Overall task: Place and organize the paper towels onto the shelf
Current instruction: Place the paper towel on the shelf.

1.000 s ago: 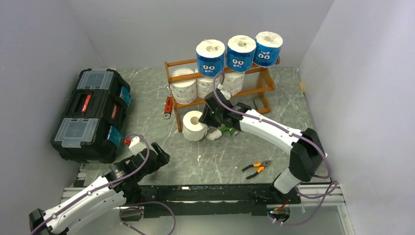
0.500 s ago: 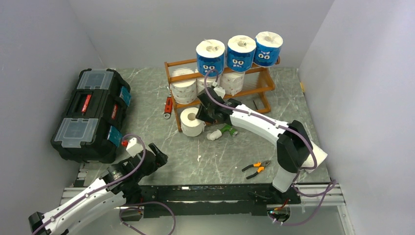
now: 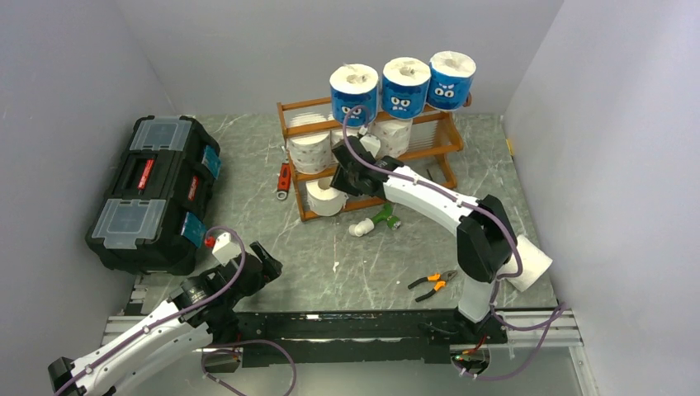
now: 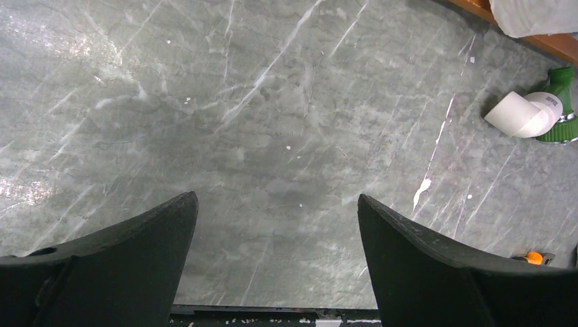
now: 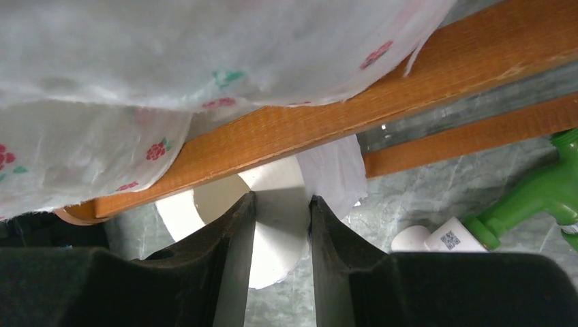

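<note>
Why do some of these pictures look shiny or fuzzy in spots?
Top view: even light, the shelf sharp. Left wrist view: pale glare on the table at left, the open left end effector dark, soft-edged. Right wrist view: wrapped rolls too near the lens, blurred; the right end effector pinching a white roll sits in shade.

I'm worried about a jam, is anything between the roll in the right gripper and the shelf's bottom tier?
Nothing visible blocks it. The white roll, pinched by the right gripper, sits at the bottom tier of the shelf; the middle rail passes close above it, and the arm hides part of that tier.
</note>
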